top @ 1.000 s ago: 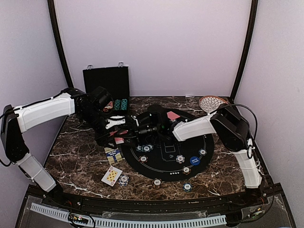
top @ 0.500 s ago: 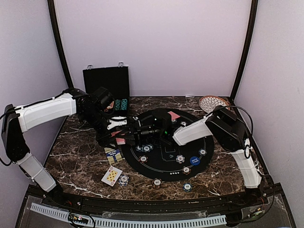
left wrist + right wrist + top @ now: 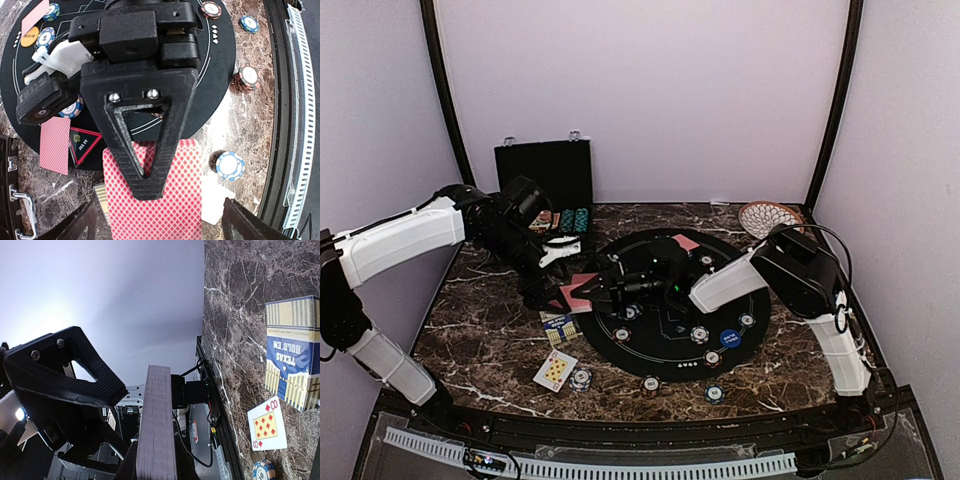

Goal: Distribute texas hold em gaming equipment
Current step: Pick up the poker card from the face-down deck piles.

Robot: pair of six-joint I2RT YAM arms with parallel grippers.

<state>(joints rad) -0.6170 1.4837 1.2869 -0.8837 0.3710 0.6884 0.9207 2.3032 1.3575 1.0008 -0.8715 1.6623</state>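
Left end effector (image 3: 160, 222) has opened, leaving deck (image 3: 182, 200) in right end effector (image 3: 601, 290).

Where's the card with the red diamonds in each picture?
Top view: the diamond card lies face up, lower left.
Left wrist: only its white corner peeks out, bottom right.
Right wrist: the diamond card sits lower right, below the card box.
Shared landmark: the blue-and-white chip beside it.

Pale lilac walls (image 3: 650, 90) enclose a dark brown marble table (image 3: 480, 330).
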